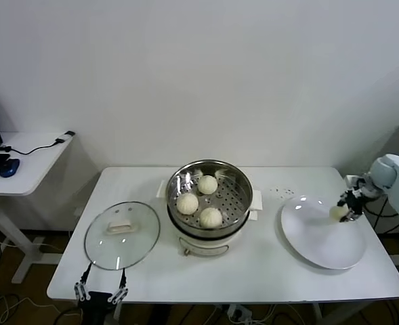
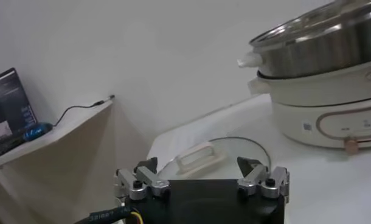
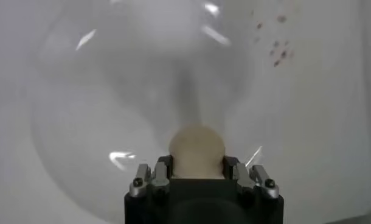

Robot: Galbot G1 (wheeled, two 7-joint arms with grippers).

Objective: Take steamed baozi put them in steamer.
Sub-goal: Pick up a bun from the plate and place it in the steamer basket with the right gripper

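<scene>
Three cream-white baozi [image 1: 198,200] lie in the shiny perforated steamer [image 1: 238,181] on its white cooker base at the table's middle. My right gripper [image 1: 345,208] is shut on the fourth baozi [image 1: 337,213] over the right part of the white plate [image 1: 318,244]; in the right wrist view the bun [image 3: 196,150] sits between the fingers [image 3: 160,171] above the plate [image 3: 112,91]. My left gripper [image 1: 101,292] is open and empty at the table's front left edge, near the glass lid; it also shows in the left wrist view [image 2: 200,171].
The round glass lid [image 1: 122,235] with a white handle lies flat left of the steamer, also in the left wrist view [image 2: 201,156]. A side desk [image 1: 24,166] with a blue mouse stands far left. Small dark specks [image 3: 273,45] mark the table beyond the plate.
</scene>
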